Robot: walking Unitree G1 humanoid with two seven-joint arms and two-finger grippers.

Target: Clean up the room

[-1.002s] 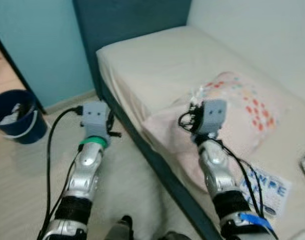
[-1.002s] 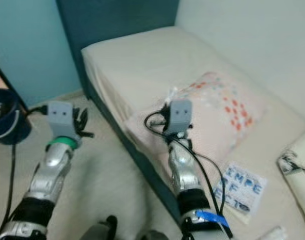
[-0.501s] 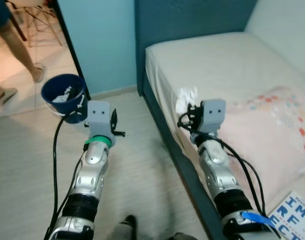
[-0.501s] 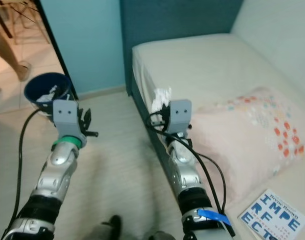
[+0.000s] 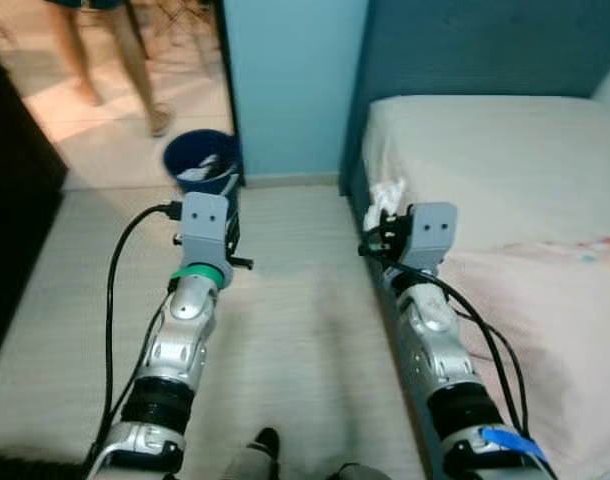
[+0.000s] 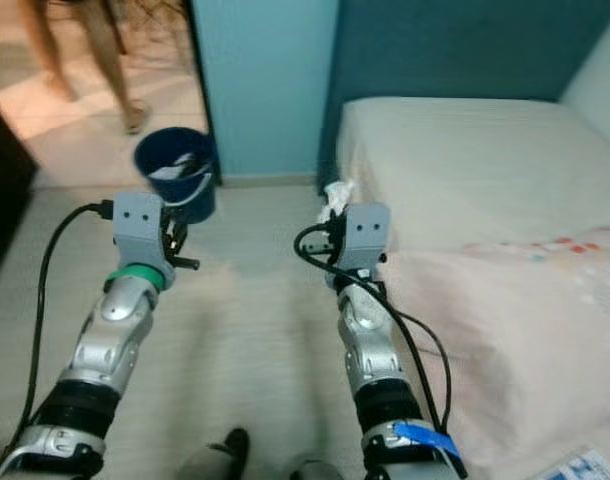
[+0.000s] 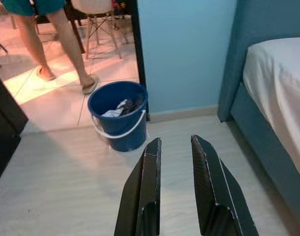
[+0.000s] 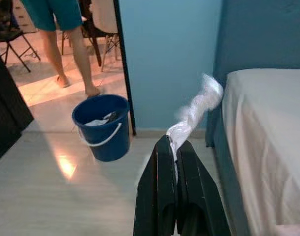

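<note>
My right gripper (image 8: 174, 142) is shut on a crumpled white tissue (image 8: 194, 110), which sticks up past the fingertips; from the head the tissue (image 5: 384, 194) shows beside the bed's corner. A blue bucket (image 7: 119, 115) with a white handle and scraps of rubbish inside stands on the floor by the doorway, ahead of both arms and nearer the left one. My left gripper (image 7: 175, 141) is held out above the floor, open and holding nothing, pointing just right of the bucket (image 5: 203, 165).
A bed (image 5: 485, 150) with a cream sheet and dark blue frame runs along my right, with a pink pillow (image 5: 555, 320) on it. A person's legs (image 7: 66, 49) stand beyond the doorway near chairs. Dark furniture (image 5: 15, 200) lines the left. Pale floor lies between.
The camera has swung left from the bed toward the doorway, so the bucket now sits ahead. The right gripper still holds the tissue; the left stays open.
</note>
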